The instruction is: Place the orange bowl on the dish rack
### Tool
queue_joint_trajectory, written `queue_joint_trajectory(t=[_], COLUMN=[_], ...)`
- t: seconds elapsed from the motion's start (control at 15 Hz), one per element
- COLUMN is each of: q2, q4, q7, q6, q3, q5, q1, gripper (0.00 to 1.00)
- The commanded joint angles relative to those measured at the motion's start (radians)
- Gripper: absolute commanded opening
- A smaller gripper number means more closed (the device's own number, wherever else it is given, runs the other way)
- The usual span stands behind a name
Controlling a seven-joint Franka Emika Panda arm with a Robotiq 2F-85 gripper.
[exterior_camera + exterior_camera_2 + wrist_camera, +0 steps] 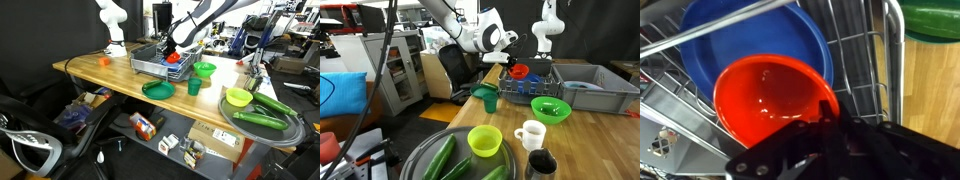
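The orange bowl (pixel 765 95) is small, round and orange-red. It hangs over the grey wire dish rack (pixel 855 60), above a blue plate (pixel 750 35) that lies in the rack. My gripper (pixel 826 118) is shut on the bowl's rim, and its dark fingers hide the bowl's near edge. In both exterior views the gripper (pixel 170 47) (pixel 509 60) holds the bowl (pixel 173 58) (pixel 519 72) tilted, at the top of the rack (pixel 150 66) (pixel 542 88). I cannot tell whether the bowl touches the plate.
A bright green bowl (pixel 204 70) (pixel 551 108) sits beside the rack. A green cup (pixel 194 87) (pixel 490 98) and a green plate (pixel 158 90) sit at the table's front. A yellow-green bowl (pixel 485 140), a white mug (pixel 530 133) and a round tray of green vegetables (pixel 265 118) stand further along.
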Motion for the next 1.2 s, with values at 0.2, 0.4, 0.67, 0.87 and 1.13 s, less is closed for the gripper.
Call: queue_joint_trajectory(t=[0.2,0.4,0.67,0.87,1.13], q2=[0.066,0.057,0.006,-0.056,-0.168], q4=[0.092,0.089,0.054,0.003,-0.103], q7=[-0.002,0.009,0.037,0.110,0.297], q6=[-0.067,-0.065,-0.057,-0.092,-0.152], q3=[-0.004,-0.010,-0.018,-0.059,-0.142], q5=[-0.019,-0.015,-0.014,-0.024,-0.046], q1=[-0.008,-0.006,0.011,0.050,0.130], gripper=[0.61,0.81,1.00,1.00,1.00])
